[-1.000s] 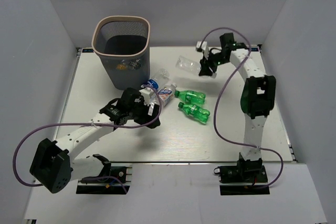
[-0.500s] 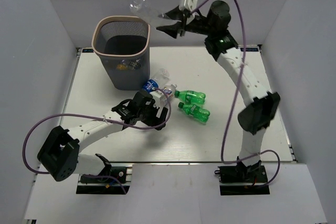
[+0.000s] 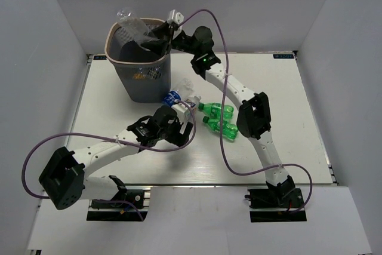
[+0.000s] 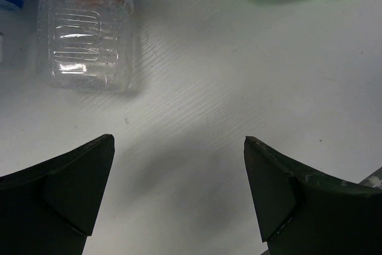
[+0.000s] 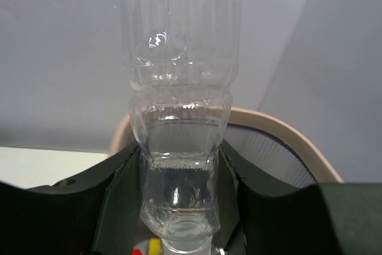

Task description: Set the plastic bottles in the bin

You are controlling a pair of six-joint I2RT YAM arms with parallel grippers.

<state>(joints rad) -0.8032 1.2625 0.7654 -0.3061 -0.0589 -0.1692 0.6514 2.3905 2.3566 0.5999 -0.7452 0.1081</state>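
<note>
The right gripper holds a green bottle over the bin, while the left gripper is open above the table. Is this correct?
One detail is wrong: the bottle in the right gripper is clear, not green, as the right wrist view shows. It is held over the bin, and the left gripper is open above the table.

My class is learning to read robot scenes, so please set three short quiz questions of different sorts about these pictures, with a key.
1. True or false: the right gripper is shut on a clear bottle by the bin.
2. The left gripper is: A open over bare table; B shut on a bottle; C out of view.
3. How many green bottles lie on the table?

Key: 1 true; 2 A; 3 two.
</note>
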